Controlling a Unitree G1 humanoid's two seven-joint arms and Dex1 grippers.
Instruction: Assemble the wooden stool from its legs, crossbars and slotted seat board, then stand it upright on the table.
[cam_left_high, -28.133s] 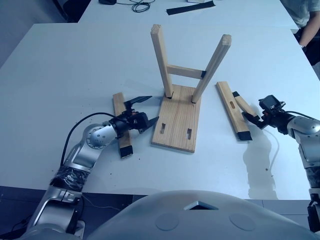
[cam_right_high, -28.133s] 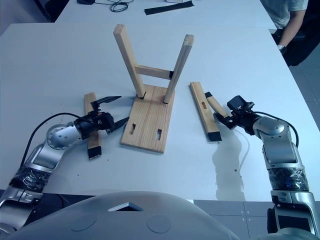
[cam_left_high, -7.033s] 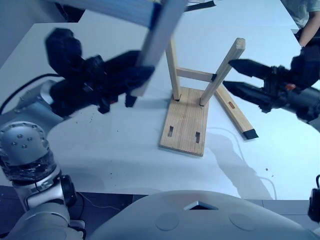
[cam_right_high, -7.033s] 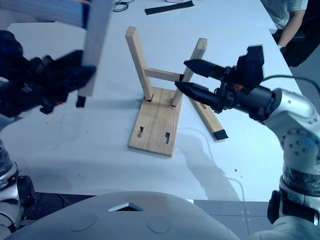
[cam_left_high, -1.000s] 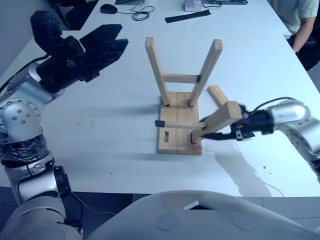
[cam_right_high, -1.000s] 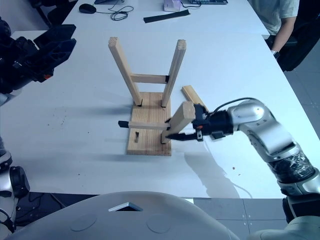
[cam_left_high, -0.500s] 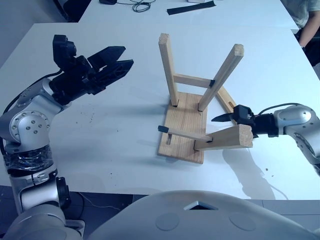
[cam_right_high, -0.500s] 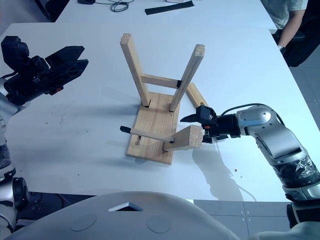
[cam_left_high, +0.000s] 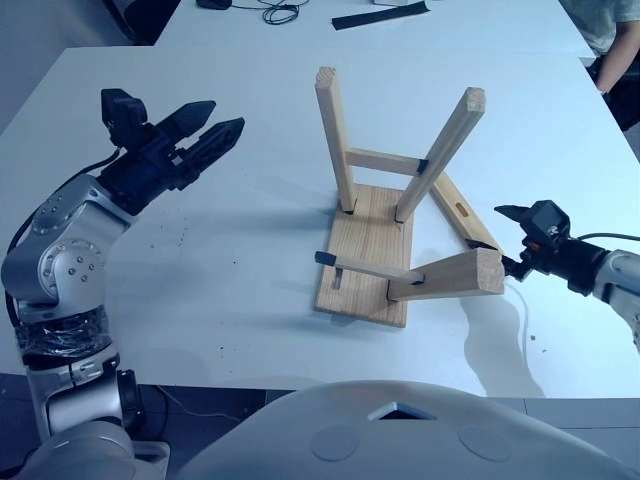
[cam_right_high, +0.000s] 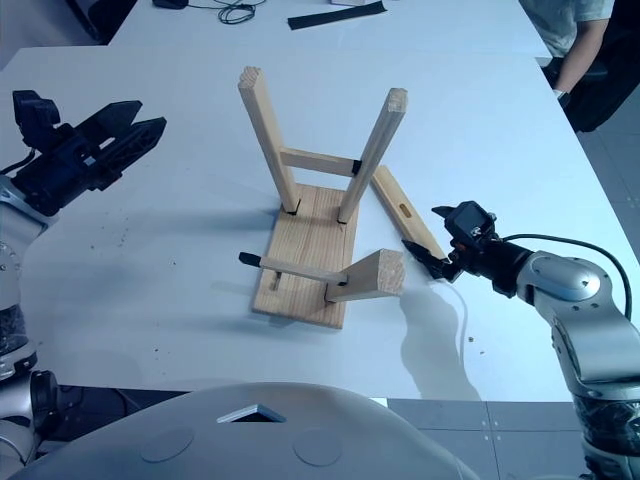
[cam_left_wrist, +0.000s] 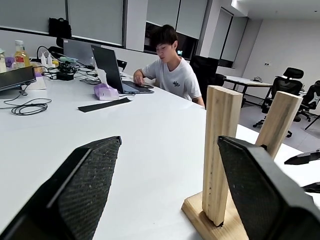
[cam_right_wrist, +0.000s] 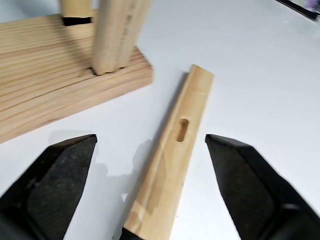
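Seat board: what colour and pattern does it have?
The seat board is pale wood with straight grain lines, best seen in the right wrist view.

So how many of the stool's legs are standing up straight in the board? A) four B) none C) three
C: the left upright leg and the right upright leg stand in the seat board, joined by a crossbar; the third leg stands up at the board's near end, and the fourth leg lies flat on the table.
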